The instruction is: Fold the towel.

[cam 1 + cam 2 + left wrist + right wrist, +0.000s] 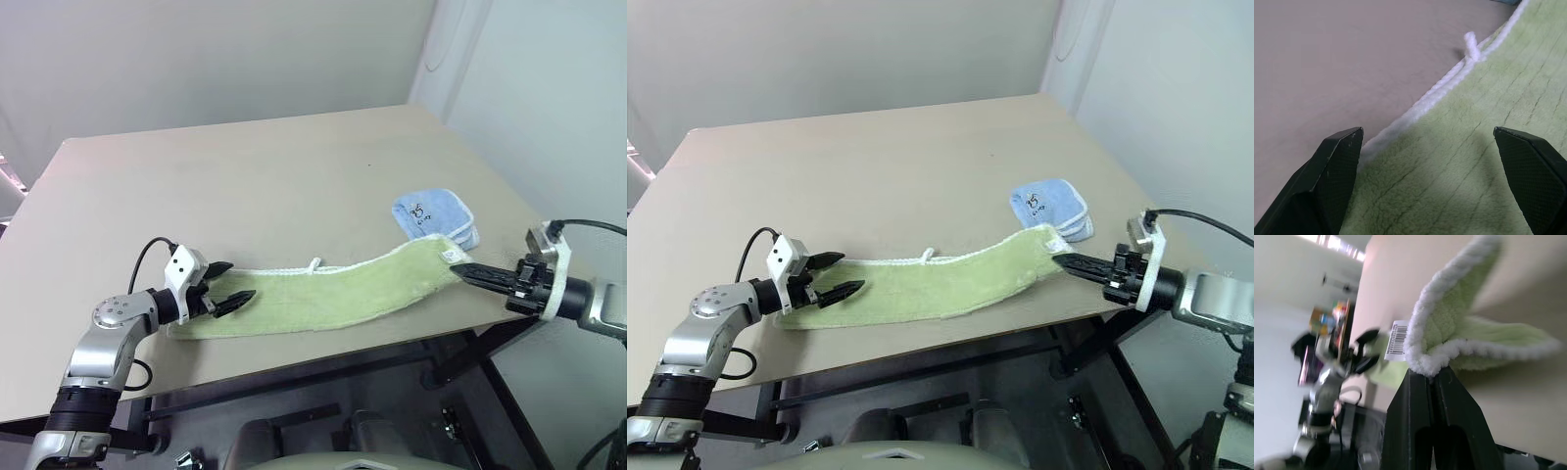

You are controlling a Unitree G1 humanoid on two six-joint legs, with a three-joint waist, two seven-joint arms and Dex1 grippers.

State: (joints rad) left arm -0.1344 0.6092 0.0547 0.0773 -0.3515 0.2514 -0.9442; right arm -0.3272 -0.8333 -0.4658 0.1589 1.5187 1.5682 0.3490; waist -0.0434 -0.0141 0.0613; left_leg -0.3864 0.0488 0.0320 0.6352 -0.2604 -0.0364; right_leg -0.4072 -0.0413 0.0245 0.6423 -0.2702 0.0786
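Green ribbed cloth, the towel, is laid out as a long narrow strip along the near edge of the table, its long axis running from the robot's left to its right. A white stitched edging and a small white loop are seen on the far long edge. The right-hand end is lifted off the surface and pinched in the right gripper, whose two black fingers are pressed together on the corner, beside a small white barcode label. The left-hand end lies flat, and the left gripper is held low over it with its fingers spread wide apart, nothing between them, the edging passing just inside one fingertip. The free end is thus nearer the left arm, and the held end is probably meant to be carried along the strip toward it. A smaller blue folded cloth rests just beyond the raised end, near it but apart. The tabletop is plain beige and smooth. Pale walls are seen behind the table.
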